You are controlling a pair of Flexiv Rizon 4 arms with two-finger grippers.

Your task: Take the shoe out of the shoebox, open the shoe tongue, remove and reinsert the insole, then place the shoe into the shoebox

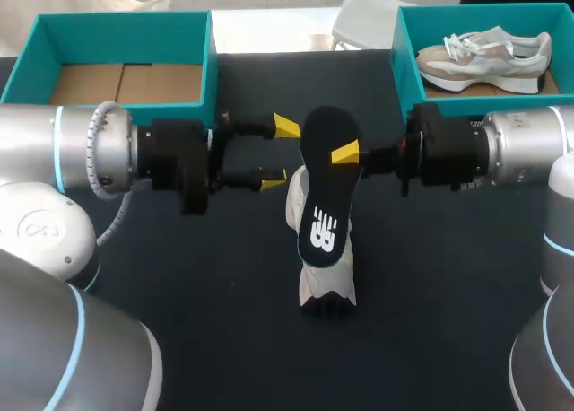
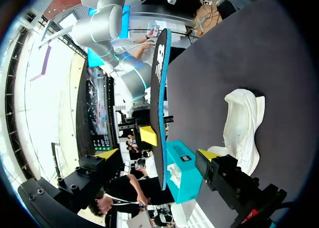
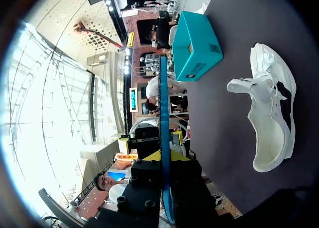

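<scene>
While it hangs above mid-table, the black insole (image 1: pixel 325 191) w/ blue edge lies face-up, white logo showing, long axis running far-to-near. The right gripper (image 1: pixel 342 156) comes in from the right and is clamped on the insole's far part: one yellow tip shows on top in the head view, and the right wrist view has the insole edge-on btwn the two fingers. Directly below, the white shoe (image 1: pixel 330 290) rests on the dark table (image 1: pixel 224 339), its near end sticking out past the insole's near end and part of its left side showing beside the insole; the wrist views show it apart from both grippers, w/ the tongue area pulled up. The left gripper (image 1: pixel 280 153) is just left of the insole's far end w/ fingers spread wide, one tip farther, one nearer, neither touching the insole as far as the head view shows; nothing is held. At far right the teal right shoebox (image 1: pixel 404 61) holds a second sneaker (image 1: pixel 484 56), beige and white, lying left-right. At far left the teal left shoebox (image 1: pixel 126 25) shows its brown cardboard floor. Both boxes are well apart from the white shoe.
</scene>
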